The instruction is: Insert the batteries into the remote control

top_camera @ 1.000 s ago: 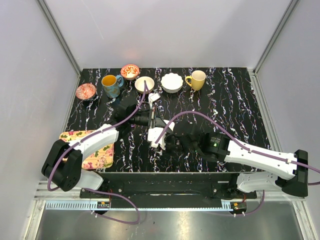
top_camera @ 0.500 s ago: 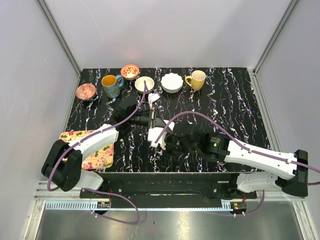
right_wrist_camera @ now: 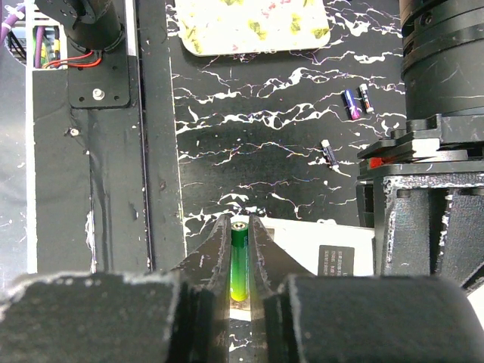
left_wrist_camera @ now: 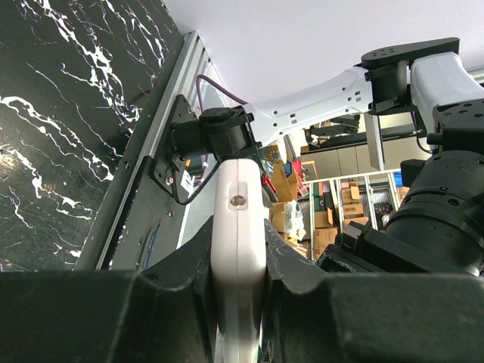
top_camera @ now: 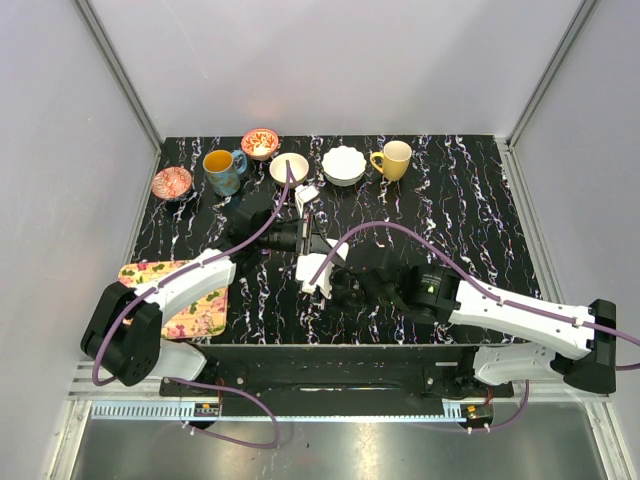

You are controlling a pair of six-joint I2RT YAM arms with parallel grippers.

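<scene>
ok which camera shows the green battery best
Right wrist: the green battery is seen close up, clamped between the right fingers. The top view hides it among the arms; the left wrist view shows none of it.

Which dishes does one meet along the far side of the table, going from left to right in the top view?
In order: red patterned saucer → blue mug → small red bowl → cream bowl → white scalloped bowl → yellow mug.

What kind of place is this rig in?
Probably a lab test cell: white panel walls on aluminium framing around a black marbled table, with shelves of cardboard boxes beyond it.
</scene>
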